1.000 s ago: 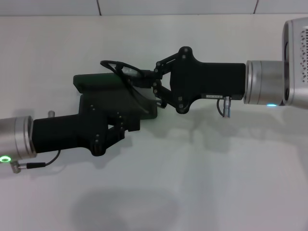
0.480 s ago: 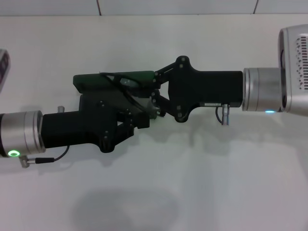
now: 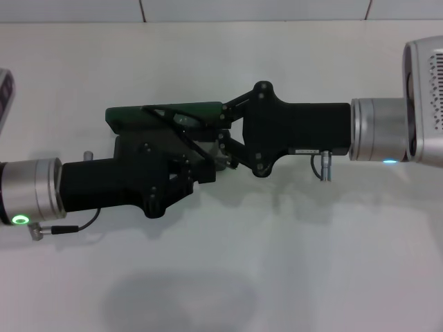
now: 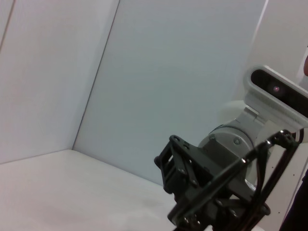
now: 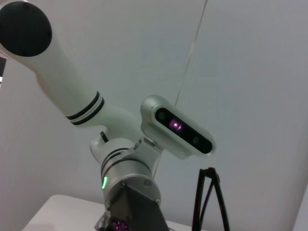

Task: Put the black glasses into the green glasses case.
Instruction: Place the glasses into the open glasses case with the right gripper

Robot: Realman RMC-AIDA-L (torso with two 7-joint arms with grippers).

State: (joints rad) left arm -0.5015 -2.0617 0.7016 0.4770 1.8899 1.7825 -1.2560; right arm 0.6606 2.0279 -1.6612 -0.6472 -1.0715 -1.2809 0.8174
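The green glasses case (image 3: pixel 131 115) lies open on the white table in the head view, its green lid standing at the far side. The black glasses (image 3: pixel 171 113) are held high in the air, over the case's inside. My right gripper (image 3: pixel 221 135) reaches in from the right and is shut on the glasses at their right end. My left gripper (image 3: pixel 208 169) reaches in from the left and covers most of the case's base. The glasses' thin temple arms show in the left wrist view (image 4: pixel 272 159) and in the right wrist view (image 5: pixel 208 202).
The white table (image 3: pixel 277 263) stretches around the case, with a wall at its far edge (image 3: pixel 208 10). Part of an object (image 3: pixel 5 86) shows at the left edge. The right wrist view shows my left arm's wrist and camera (image 5: pixel 178 127).
Over the last second my right gripper moved the glasses slightly toward the near side, still high above the case. My left gripper moved right over the case's base. Almost nothing moved in the last half second.
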